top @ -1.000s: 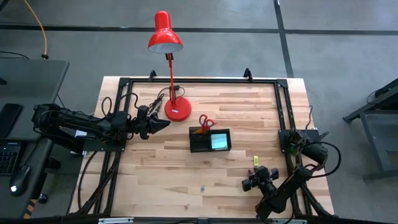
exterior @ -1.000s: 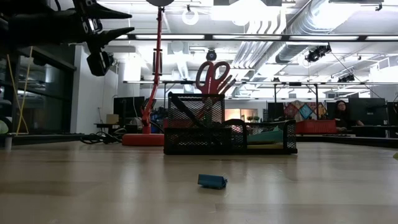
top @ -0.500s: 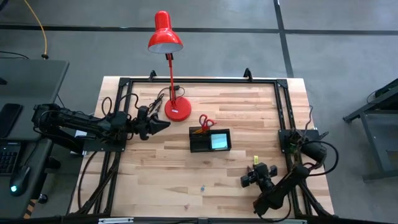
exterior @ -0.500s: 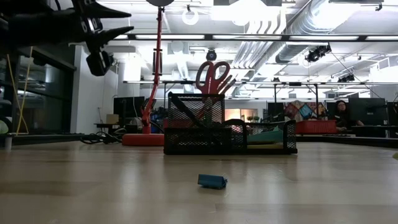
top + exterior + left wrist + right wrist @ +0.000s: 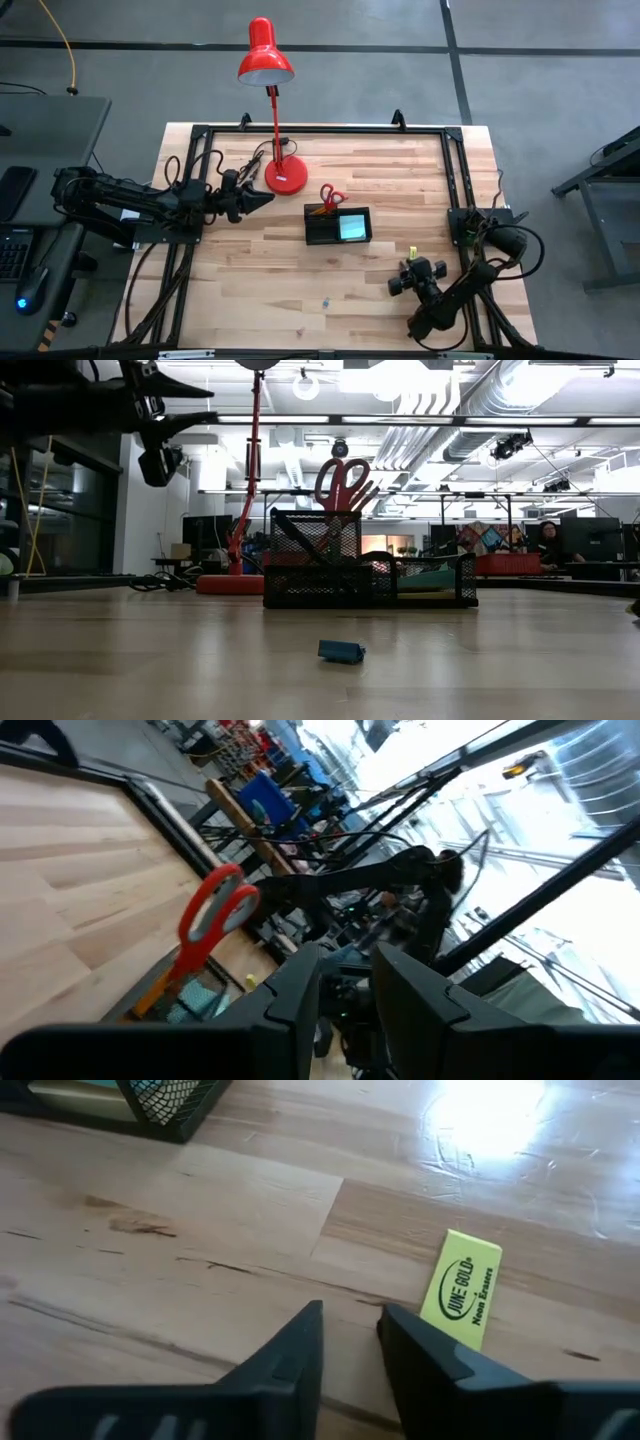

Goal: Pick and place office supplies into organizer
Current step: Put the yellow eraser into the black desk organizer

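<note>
The black mesh organizer [image 5: 337, 226] [image 5: 370, 575] stands mid-table. Red-handled scissors [image 5: 331, 196] [image 5: 343, 482] stand upright in its left compartment, and a teal pad [image 5: 352, 228] lies in the right one. A yellow eraser [image 5: 411, 256] [image 5: 461, 1290] lies flat on the wood toward the near right. My right gripper [image 5: 404, 279] [image 5: 350, 1312] hovers low just short of the eraser, narrowly open and empty. My left gripper [image 5: 262, 200] [image 5: 205, 405] [image 5: 347, 960] is open and raised, near the lamp base. A small teal block [image 5: 326, 300] [image 5: 341, 651] lies near the table's near edge.
The red desk lamp [image 5: 286, 176] stands left of the organizer at the far side, with a black cord [image 5: 255, 160] beside its base. A black frame [image 5: 455, 190] runs along the table's sides. Bare wood lies between the organizer and the near edge.
My right gripper has crept a little toward the far edge, nearer the yellow eraser, and its arm has bent further. My left gripper has dipped slightly in the low view. The objects have not moved.
</note>
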Robot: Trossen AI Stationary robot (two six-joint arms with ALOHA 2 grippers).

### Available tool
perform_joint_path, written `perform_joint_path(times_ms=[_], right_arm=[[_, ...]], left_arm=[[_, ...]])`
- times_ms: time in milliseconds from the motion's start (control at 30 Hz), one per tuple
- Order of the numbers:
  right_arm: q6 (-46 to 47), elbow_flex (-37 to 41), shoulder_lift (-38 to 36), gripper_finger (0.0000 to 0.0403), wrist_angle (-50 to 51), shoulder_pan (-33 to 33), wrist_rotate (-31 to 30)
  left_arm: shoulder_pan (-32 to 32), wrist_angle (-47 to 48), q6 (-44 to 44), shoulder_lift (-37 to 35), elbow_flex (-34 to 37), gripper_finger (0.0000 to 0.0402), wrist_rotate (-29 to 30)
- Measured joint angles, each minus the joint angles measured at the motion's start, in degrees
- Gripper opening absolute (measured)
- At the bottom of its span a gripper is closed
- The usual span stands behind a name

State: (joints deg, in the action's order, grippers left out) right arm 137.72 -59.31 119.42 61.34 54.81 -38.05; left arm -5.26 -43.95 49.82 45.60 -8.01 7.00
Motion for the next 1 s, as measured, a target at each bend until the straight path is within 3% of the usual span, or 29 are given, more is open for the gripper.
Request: perform_joint_path(times_ms=[200,600,833,1000], right_arm=[[-0.21,0.31,0.07,0.0009,0.11,-0.02,0.01],[-0.43,-1.26,0.28,0.0002,-1.87,-0.16,-4.09],[-3.43,-6.52,0.5,0.0001,-8.7,-0.64,-8.46],[-4.97,-10.87,0.48,0.0,-12.0,-0.26,-7.03]], left_arm=[[0.01,2.05,0.21,0.0,0.0,0.0088,1.27],[0.0,4.84,0.22,0.0,0.0,0.0088,3.15],[0.0,5.59,0.15,0.0,0.0,0.0088,3.15],[0.01,6.54,0.03,0.0,0.0,0.0088,3.15]])
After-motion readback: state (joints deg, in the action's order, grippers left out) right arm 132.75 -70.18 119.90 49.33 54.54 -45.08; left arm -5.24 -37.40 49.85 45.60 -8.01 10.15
